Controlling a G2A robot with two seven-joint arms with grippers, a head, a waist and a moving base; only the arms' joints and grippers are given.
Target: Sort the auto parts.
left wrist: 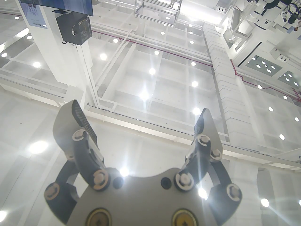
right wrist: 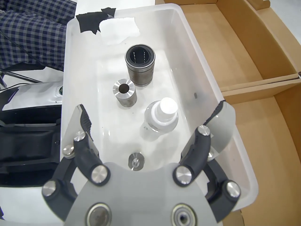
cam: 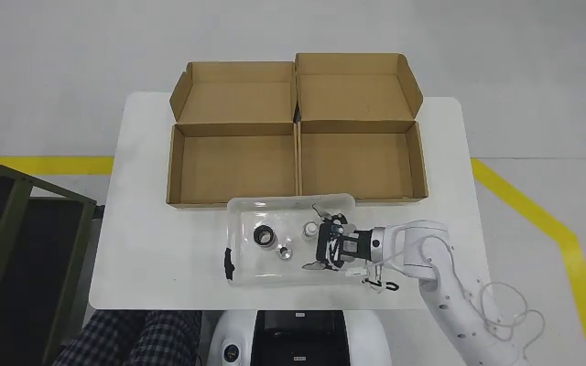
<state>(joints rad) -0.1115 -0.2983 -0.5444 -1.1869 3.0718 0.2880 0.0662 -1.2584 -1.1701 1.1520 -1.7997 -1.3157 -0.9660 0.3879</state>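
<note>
A clear plastic bin (cam: 245,212) (right wrist: 200,55) near the table's front edge holds the parts. A dark cylindrical bearing (right wrist: 140,65) (cam: 266,237) stands upright in it, with a smaller steel bushing (right wrist: 124,92) (cam: 285,253) beside it. There is also a small clear bottle with a white cap (right wrist: 162,116) (cam: 313,228) and a small flat metal piece (right wrist: 136,161). My right gripper (right wrist: 151,111) (cam: 322,247) hovers open over the bin's right end, empty, the bottle lying between its fingers' span. My left gripper (left wrist: 141,116) is open and empty, aimed up at the ceiling.
Two open cardboard boxes (cam: 233,166) (cam: 359,165) sit side by side behind the bin, flaps folded back. Black tape (right wrist: 94,21) marks the bin's far end. A person in checked trousers (right wrist: 30,22) sits beyond the table's edge.
</note>
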